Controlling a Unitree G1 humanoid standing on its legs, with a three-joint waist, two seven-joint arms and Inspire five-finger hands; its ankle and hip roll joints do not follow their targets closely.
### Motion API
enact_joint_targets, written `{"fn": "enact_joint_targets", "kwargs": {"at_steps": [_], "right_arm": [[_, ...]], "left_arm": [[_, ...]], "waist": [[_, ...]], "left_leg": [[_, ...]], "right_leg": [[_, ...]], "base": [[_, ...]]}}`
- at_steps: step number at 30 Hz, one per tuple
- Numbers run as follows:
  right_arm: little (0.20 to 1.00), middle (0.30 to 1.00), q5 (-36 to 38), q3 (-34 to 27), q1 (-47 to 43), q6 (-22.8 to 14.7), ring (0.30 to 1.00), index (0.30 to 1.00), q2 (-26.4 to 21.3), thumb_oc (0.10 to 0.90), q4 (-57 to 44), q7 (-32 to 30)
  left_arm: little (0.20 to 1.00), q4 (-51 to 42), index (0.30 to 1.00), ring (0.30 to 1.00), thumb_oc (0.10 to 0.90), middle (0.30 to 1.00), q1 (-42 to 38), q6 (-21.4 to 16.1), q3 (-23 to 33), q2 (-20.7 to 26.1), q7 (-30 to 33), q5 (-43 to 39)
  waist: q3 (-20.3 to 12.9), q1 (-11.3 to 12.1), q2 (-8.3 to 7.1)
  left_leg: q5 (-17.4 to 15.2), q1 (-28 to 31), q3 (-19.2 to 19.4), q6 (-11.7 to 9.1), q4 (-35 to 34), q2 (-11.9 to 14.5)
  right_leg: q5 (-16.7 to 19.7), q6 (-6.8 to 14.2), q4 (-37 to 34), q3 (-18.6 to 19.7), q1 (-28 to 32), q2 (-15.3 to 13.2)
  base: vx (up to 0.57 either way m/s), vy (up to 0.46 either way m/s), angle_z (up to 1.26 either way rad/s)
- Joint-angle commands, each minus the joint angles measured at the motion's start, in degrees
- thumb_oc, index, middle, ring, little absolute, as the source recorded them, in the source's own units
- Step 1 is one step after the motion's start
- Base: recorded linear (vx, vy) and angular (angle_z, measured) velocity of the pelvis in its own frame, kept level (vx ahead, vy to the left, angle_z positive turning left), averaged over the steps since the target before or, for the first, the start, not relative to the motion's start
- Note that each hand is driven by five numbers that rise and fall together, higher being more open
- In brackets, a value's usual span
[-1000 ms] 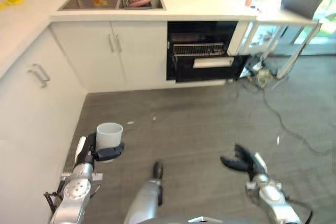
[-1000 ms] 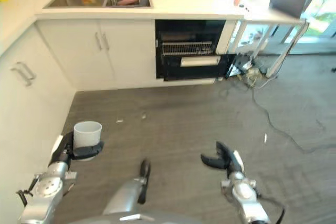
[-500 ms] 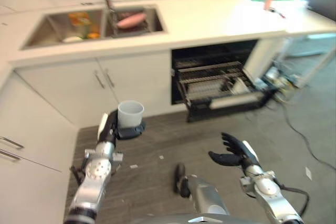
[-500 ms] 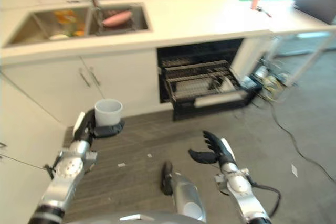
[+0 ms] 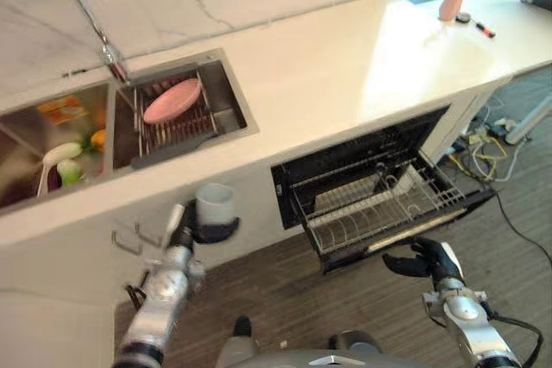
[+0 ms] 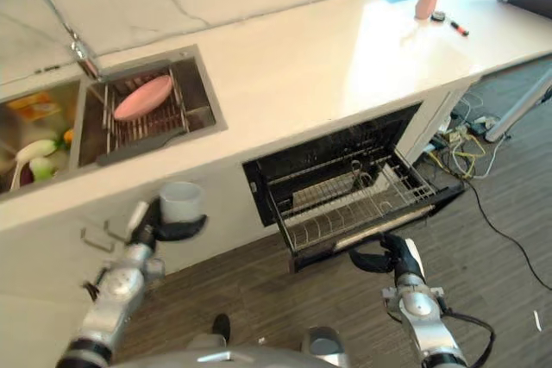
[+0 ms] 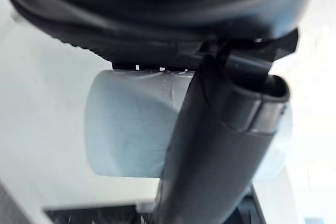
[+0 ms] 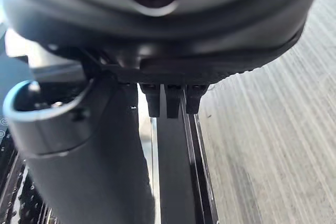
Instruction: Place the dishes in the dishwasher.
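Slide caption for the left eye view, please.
Left hand holds a white cup before the counter; dishwasher rack pulled out.

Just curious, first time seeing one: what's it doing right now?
Left hand fingers curled round cup. Right hand empty by pulled-out dishwasher rack. Path looks clear.

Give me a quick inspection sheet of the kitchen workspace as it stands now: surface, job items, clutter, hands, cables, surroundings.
Surface: pale countertop, mostly bare.
Job's things: pale cup held upright in the left hand, in front of the cabinet below the sink; dishwasher open with its wire rack pulled out, something white lying in it; pink plate on the grid in the sink.
Clutter: pink vase and small items at the counter's far end; colourful items in the other sink basin.
Hands: left hand curled round the cup; right hand near the rack's front edge, holding nothing.
Cables: tangle of cables on the floor beside the dishwasher.
Surroundings: faucet, grey wood-look floor.
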Motion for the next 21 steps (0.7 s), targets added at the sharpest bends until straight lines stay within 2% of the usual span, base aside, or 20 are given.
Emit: {"fn": "enact_joint_targets", "kwargs": {"at_steps": [1, 2, 3, 4, 7, 9, 14, 17, 18, 19, 20, 21], "right_arm": [[0.9, 0.9, -0.92, -2.54, -5.5, -5.97, 0.9, 0.9, -2.21, 0.8, -6.85, -0.92], [0.9, 0.9, -1.13, -3.19, -5.01, -5.68, 0.9, 0.9, -1.68, 0.8, -7.1, -0.84], [0.9, 0.9, -1.46, -3.5, -4.9, -5.35, 0.9, 0.9, -0.71, 0.8, -7.05, -0.93], [0.9, 0.9, -1.48, -3.51, -4.9, -5.33, 0.9, 0.9, -0.65, 0.8, -7.08, -0.94], [0.9, 0.9, -1.98, -3.39, -5.54, -5.23, 0.9, 0.9, 0.58, 0.8, -6.87, -1.19], [0.9, 0.9, -2.29, -3.06, -6.36, -5.28, 0.9, 0.9, 1.25, 0.8, -7.22, -1.04], [0.9, 0.9, -2.72, -2.76, -6.46, -5.17, 0.9, 0.9, 1.73, 0.8, -8.1, -0.5], [0.9, 0.9, -3.47, -2.34, -6.03, -5.1, 0.9, 0.9, 2.08, 0.8, -9.27, -0.03], [0.9, 0.9, -3.54, -2.24, -6.01, -5.16, 0.9, 0.9, 2.18, 0.8, -9.55, 0.06], [0.9, 0.9, -3.69, -1.67, -6.72, -5.35, 0.9, 0.9, 2.14, 0.8, -9.61, -0.06], [0.9, 0.9, -3.71, -1.36, -7.05, -5.41, 0.9, 0.9, 2.19, 0.8, -9.73, 0.02], [0.9, 0.9, -3.63, -0.64, -7.51, -5.78, 0.9, 0.9, 2.33, 0.8, -10.47, 0.03]], "left_arm": [[0.3, -8.31, 0.3, 0.3, 0.4, 0.3, -5.91, -6.84, 7.49, 5.26, 3.69, -1.39], [0.3, -8.2, 0.3, 0.3, 0.4, 0.3, -6.45, -6.89, 7.1, 5.55, 3.32, -1.0], [0.3, -8.12, 0.3, 0.3, 0.4, 0.3, -7.43, -6.58, 6.58, 6.03, 3.24, -0.46], [0.3, -8.06, 0.3, 0.3, 0.4, 0.3, -7.49, -6.61, 6.55, 6.08, 3.25, -0.46], [0.3, -8.19, 0.3, 0.3, 0.4, 0.3, -8.42, -6.1, 6.5, 6.56, 3.1, 0.19], [0.3, -8.61, 0.3, 0.3, 0.4, 0.3, -7.98, -5.85, 7.03, 6.9, 2.94, 0.61], [0.3, -9.18, 0.3, 0.3, 0.4, 0.3, -7.29, -5.68, 7.45, 6.94, 2.36, 0.83], [0.3, -9.4, 0.3, 0.3, 0.4, 0.3, -6.6, -5.68, 7.82, 6.89, 2.0, 0.94], [0.3, -9.49, 0.3, 0.3, 0.4, 0.3, -6.47, -5.66, 7.96, 7.02, 2.04, 1.06], [0.3, -9.68, 0.3, 0.3, 0.4, 0.3, -6.68, -5.69, 8.2, 7.31, 2.36, 1.06], [0.3, -9.64, 0.3, 0.3, 0.4, 0.3, -6.86, -5.65, 8.34, 7.45, 2.39, 1.23], [0.3, -9.91, 0.3, 0.3, 0.4, 0.3, -7.45, -5.49, 8.86, 7.78, 2.74, 1.51]], "waist": [[-5.91, 0.3, 1.13], [-6.33, 0.08, 0.69], [-6.51, -0.36, 0.09], [-6.54, -0.17, -0.08], [-6.22, -0.12, -1.22], [-5.81, 0.22, -1.97], [-5.41, 0.78, -2.58], [-4.65, 1.09, -3.88], [-4.29, 1.25, -4.18], [-3.52, 2.03, -4.2], [-3.25, 2.45, -3.97], [-2.39, 3.1, -3.15]], "left_leg": [[-2.49, 5.82, 3.36, -4.04, -12.53, 3.15], [-3.15, 6.67, 4.01, -3.42, -13.47, 1.76], [-4.8, 7.38, 4.5, -1.54, -14.15, -0.5], [-4.84, 7.38, 4.7, -1.42, -14.11, -0.7], [-6.75, 8.34, 6.06, 0.94, -14.26, -3.14], [-7.81, 9.28, 7.85, 2.48, -14.31, -4.6], [-8.84, 10.24, 9.57, 3.57, -14.31, -5.81], [-9.87, 11.03, 11.53, 4.35, -14.31, -7.04], [-9.85, 11.05, 12.09, 4.36, -14.31, -7.04], [-9.66, 10.95, 13.45, 4.32, -14.31, -6.77], [-9.54, 10.72, 14.09, 4.33, -14.31, -6.51], [-8.46, 9.07, 15.57, 4.58, -14.07, -5.75]], "right_leg": [[4.94, 1.4, -21.98, -1.73, 3.6, -3.82], [5.54, 2.2, -22.06, -1.34, 3.58, -5.24], [6.39, 3.22, -20.88, 0.06, 2.33, -7.18], [6.31, 3.33, -20.69, 0.31, 2.12, -7.38], [7.99, 4.22, -18.55, 3.42, -0.23, -8.76], [11.1, 4.75, -17.1, 4.81, -2.14, -9.25], [13.03, 5.05, -16.97, 3.87, -3.04, -9.63], [17.58, 5.93, -19.14, 4.15, -4.2, -10.14], [19.53, 6.25, -19.65, 3.53, -4.86, -10.46], [22.01, 6.78, -19.99, 0.31, -6.2, -11.3], [22.68, 6.81, -20.38, -3.22, -6.51, -11.7], [19.6, 6.25, -16.85, -9.15, -5.93, -12.2]], "base": [[0.05, 0.385, 0.77], [0.01, 0.41, 0.25], [0.01, 0.411, -0.55], [-0.02, 0.389, -0.45], [-0.04, 0.266, -0.11], [-0.04, 0.285, -0.69], [-0.01, 0.133, -0.54], [-0.04, 0.1, -0.38], [-0.13, 0.022, -0.69], [-0.15, 0.015, -0.59], [-0.3, 0.083, -0.56], [-0.3, 0.107, -0.76]]}}
